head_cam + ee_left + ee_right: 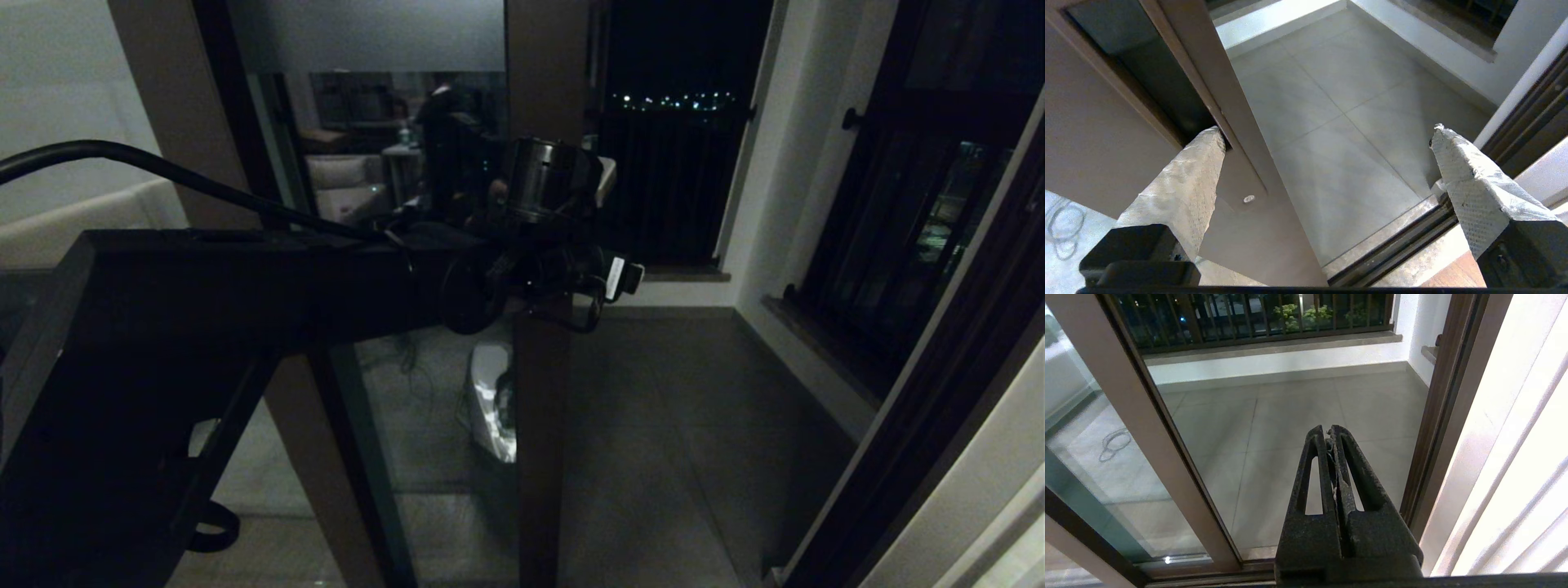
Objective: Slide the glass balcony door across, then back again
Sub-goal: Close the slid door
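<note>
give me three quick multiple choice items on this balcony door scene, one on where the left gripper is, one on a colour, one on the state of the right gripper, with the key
1. Where is the left gripper?
A. at the stile of the glass balcony door
B. on the balcony railing
C. down by the floor track

2. What colour is the door's frame?
A. white
B. brown
C. red

3. How does the right gripper stand?
A. wide open
B. shut on the door
C. shut, holding nothing

Key:
1 A: in the left wrist view one finger sits at the handle recess in the stile.
2 B: the stile shows brown in both wrist views.
3 C: its fingers meet, with only balcony floor beyond.
</note>
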{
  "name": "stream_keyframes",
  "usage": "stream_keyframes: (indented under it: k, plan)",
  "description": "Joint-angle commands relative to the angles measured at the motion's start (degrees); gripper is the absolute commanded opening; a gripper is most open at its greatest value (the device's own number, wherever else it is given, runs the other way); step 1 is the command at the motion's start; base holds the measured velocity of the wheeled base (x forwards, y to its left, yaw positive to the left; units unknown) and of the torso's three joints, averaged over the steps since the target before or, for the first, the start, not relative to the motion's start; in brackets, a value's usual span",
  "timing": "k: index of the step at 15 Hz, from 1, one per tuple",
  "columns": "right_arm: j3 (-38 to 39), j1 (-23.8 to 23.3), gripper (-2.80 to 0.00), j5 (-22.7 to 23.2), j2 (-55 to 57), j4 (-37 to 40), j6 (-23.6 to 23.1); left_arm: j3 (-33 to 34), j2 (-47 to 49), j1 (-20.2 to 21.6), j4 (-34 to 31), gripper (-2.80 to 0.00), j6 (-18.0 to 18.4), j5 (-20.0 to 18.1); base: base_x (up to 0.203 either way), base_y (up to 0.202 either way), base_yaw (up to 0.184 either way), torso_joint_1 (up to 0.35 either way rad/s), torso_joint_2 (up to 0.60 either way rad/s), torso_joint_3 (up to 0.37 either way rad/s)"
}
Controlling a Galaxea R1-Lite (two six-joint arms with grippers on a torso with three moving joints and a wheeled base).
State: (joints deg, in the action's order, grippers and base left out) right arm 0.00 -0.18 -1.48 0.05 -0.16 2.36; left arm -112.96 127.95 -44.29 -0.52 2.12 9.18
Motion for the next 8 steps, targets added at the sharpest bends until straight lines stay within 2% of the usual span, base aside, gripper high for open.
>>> stream_keyframes:
  k: [1,3,8]
  plan:
    - [0.00,0.01,-2.80,-0.02,0.04,-0.02,0.01,-0.06,0.48,-0.47,0.25,0.00,-0.01,0.22,0.000,0.000,0.000,0.000,0.00,0.000]
    - [0.00,0.01,-2.80,-0.02,0.04,-0.02,0.01,-0.07,1.07,-0.62,2.37,0.00,-0.01,0.22,0.000,0.000,0.000,0.000,0.00,0.000]
    - [0.00,0.01,-2.80,-0.02,0.04,-0.02,0.01,-0.07,1.42,-1.22,2.72,0.00,-0.01,0.22,0.000,0.000,0.000,0.000,0.00,0.000]
